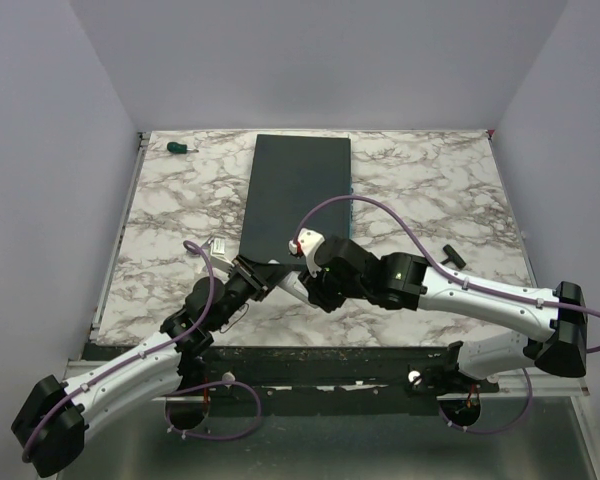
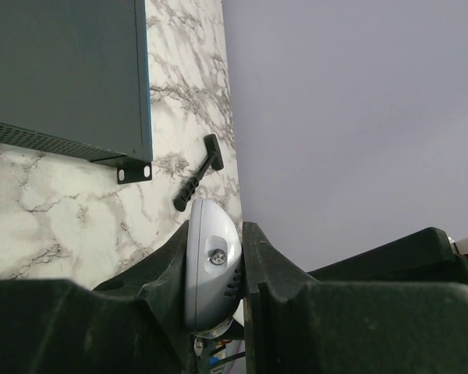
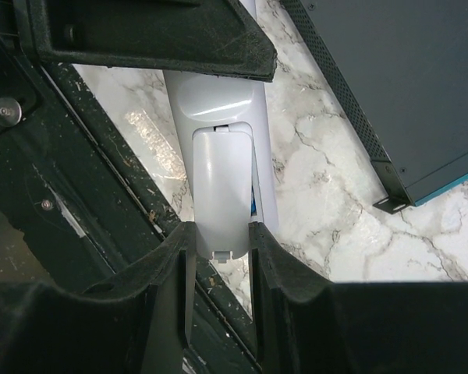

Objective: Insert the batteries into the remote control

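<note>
The white remote control (image 3: 217,97) hangs above the table's front part, back side up, held between both grippers. My left gripper (image 2: 216,234) is shut on its rounded end, where the small emitter bulb shows; in the right wrist view its black fingers (image 3: 140,35) clamp the far end. My right gripper (image 3: 222,234) is shut on the white cover piece (image 3: 221,187), which lies over the battery bay. A thin blue sliver of a battery (image 3: 254,204) shows at the cover's right edge; the rest of the batteries is hidden. In the top view the left gripper (image 1: 263,275) and the right gripper (image 1: 305,285) meet near the table's front.
A large dark grey slab (image 1: 295,195) lies in the middle of the marble table, just behind the grippers. A green-handled screwdriver (image 1: 180,148) lies at the back left. A black T-shaped tool (image 1: 450,254) lies on the right. The dark front edge strip (image 3: 101,195) runs in front of the remote.
</note>
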You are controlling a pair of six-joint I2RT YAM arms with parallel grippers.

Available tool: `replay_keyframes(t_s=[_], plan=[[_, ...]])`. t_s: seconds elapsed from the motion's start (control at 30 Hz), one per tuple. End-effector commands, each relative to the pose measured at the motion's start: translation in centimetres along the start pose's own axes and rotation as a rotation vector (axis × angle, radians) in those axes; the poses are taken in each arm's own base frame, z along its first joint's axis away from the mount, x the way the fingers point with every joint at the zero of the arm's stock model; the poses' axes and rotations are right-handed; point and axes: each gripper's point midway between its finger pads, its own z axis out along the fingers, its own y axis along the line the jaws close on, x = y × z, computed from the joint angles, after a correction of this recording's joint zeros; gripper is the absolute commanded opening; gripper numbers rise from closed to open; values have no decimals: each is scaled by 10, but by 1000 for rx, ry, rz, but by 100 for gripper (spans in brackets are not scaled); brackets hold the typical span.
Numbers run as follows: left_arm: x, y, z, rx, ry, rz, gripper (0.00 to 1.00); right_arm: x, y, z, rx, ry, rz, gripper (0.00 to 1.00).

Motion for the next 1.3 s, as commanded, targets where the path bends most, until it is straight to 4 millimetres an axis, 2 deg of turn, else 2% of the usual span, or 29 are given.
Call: replay_keyframes(t_s=[0.0,0.8,0.97,1.03,1.1,1.27], plan=[[-8,-18,0,48,-32,-21,0,-1,-5,-2,39,8,-21,1],[-5,-18,-2,63,-17,-20,0,-26,-4,4,41,-74,-61,1],[-4,-18,-2,68,-12,-22,0,-26,-4,6,40,-71,-76,1],[-4,-18,-3,71,-12,-24,0,-25,-3,8,33,-67,-77,5],[-4,-19,-3,74,-12,-25,0,-25,-1,8,24,-70,-78,14],[-4,-19,-3,75,-13,-29,0,-25,-1,9,22,-81,-77,24]])
